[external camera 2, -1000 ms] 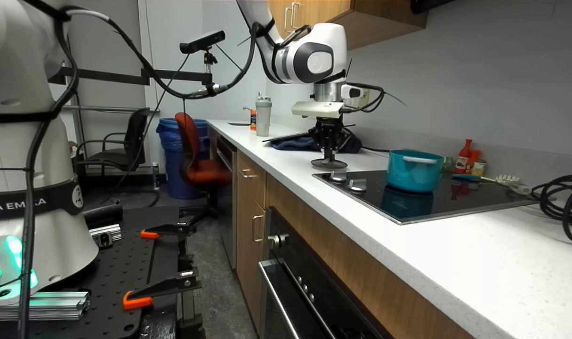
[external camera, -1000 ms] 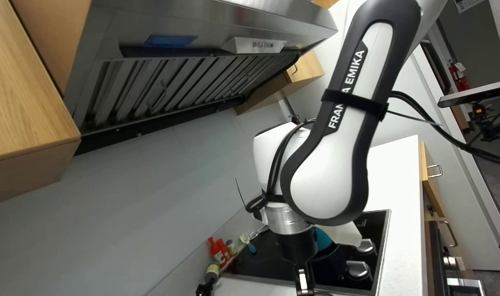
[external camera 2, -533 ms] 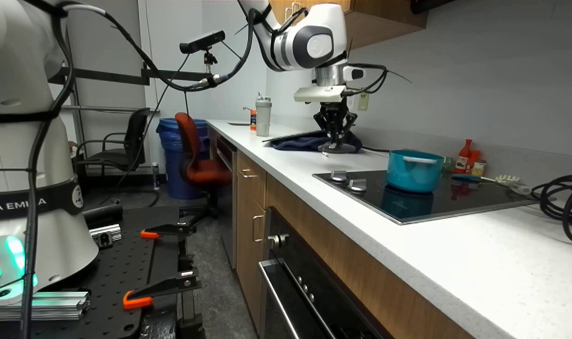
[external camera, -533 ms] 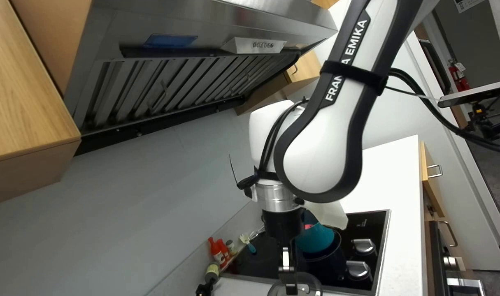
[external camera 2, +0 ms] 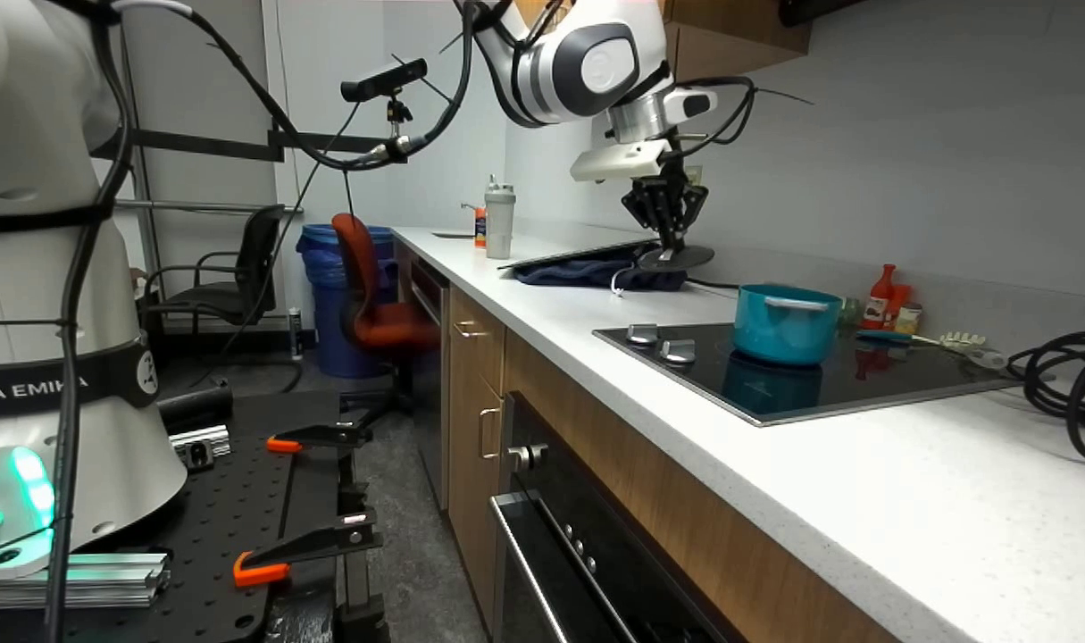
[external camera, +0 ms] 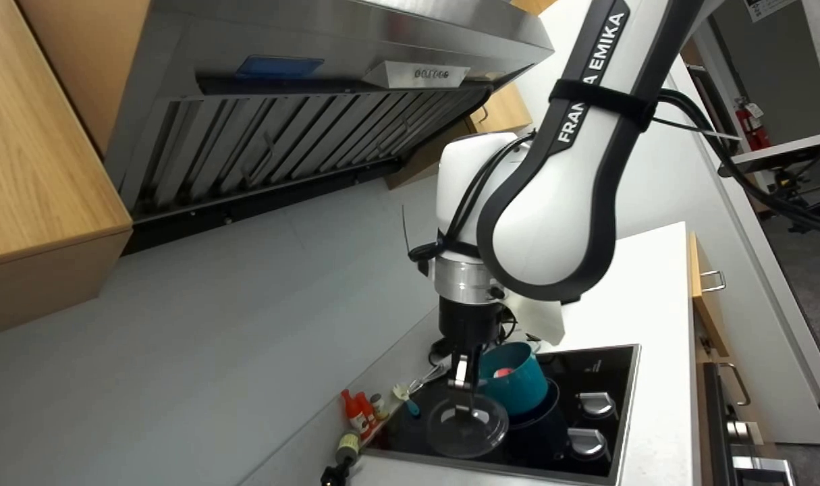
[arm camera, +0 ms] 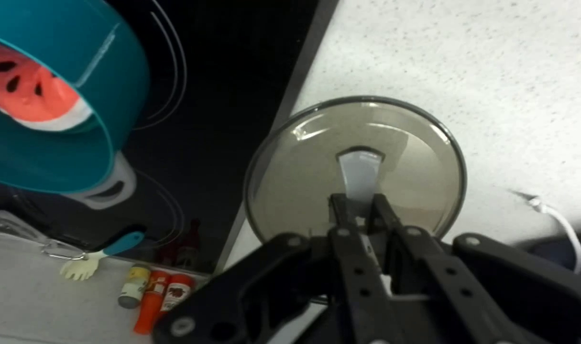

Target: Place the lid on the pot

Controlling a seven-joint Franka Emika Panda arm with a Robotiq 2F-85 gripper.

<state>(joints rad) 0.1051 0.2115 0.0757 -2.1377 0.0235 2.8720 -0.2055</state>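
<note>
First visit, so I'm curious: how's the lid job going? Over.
Gripper closed on lid. Lid aloft, not yet on pot. Nothing obvious in the way; watermelon slice inside pot.

The pot (external camera 2: 786,326) is teal inside and out, its side handle (arm camera: 124,174) whitish; the watermelon-patterned slice (arm camera: 32,91) is red, dark-spotted, white-edged. The lid (arm camera: 309,167) is smoky-clear and dark-rimmed, its top handle (arm camera: 360,173) grey, the gripper (arm camera: 361,204) black. The countertop (external camera 2: 935,500) is white, grey-flecked to its front edge; bottles (external camera 2: 880,295) along its back edge are red
</note>
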